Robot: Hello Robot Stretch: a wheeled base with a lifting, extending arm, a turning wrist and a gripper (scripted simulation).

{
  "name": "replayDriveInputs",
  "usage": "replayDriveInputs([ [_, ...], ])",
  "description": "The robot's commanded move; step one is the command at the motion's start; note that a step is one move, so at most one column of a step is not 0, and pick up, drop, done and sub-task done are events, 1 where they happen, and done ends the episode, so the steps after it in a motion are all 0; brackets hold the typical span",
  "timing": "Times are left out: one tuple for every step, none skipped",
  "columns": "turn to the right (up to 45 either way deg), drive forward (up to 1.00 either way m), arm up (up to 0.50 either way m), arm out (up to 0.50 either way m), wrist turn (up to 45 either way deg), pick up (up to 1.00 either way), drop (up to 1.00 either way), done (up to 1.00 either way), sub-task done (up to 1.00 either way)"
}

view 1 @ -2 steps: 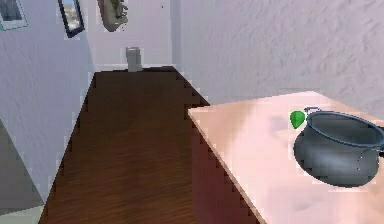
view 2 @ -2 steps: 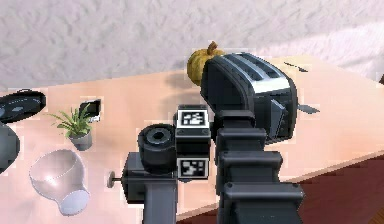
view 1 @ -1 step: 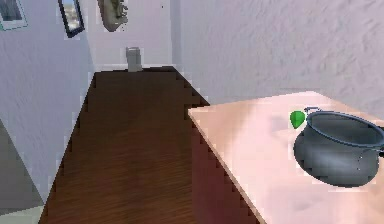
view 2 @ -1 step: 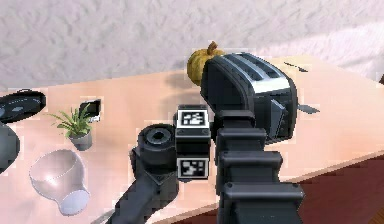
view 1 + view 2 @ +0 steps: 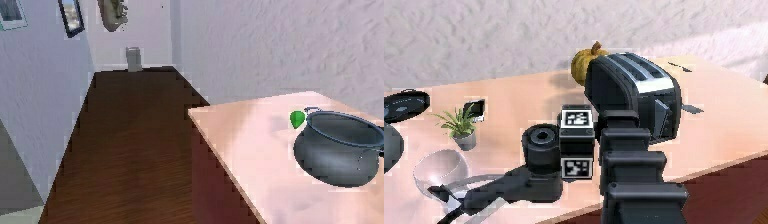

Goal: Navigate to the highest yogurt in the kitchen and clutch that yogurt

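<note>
- The step in hand looked like the search rather than the grab: where the yogurt stood could not be told from either view.
- Ahead, a dark wood floor ran down a hallway to a small grey bin at the far wall, with a framed picture on the forward view's left wall.
- At the forward view's right, a pinkish counter carried a dark pot, with a small green thing just beside its rim, too small to name.
- On the arm's side the counter held a black toaster and a yellowish round fruit just behind it.
- Further along were a little potted plant, a dark pan at the arm side view's left edge, and a glass bowl near the front.
- The arm lay out over the counter with two white marker squares at its end, and the gripper pointed toward the lower left, its fingers at the glass bowl.
- Released or clenched could not be told. With the bowl right at the fingers, it could not be told whether the gripper held anything either.
- Judgement: the task looked barely begun, with the robot at a kitchen counter but no target picked out.
- The next move probably called for turning or driving the base to scan higher places such as shelves or cupboard tops, since the highest yogurt was wanted.
- Any turn would need care, because the arm hung just beside the toaster and over the bowl, and a sweep could knock either.
</note>
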Motion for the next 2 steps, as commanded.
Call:
replayDriveInputs([
  [0.0,0.00,0.00,0.00,45.0,0.00,0.00,0.00,0.00],
  [0.0,0.00,0.00,0.00,45.0,0.00,0.00,0.00,0.00],
])
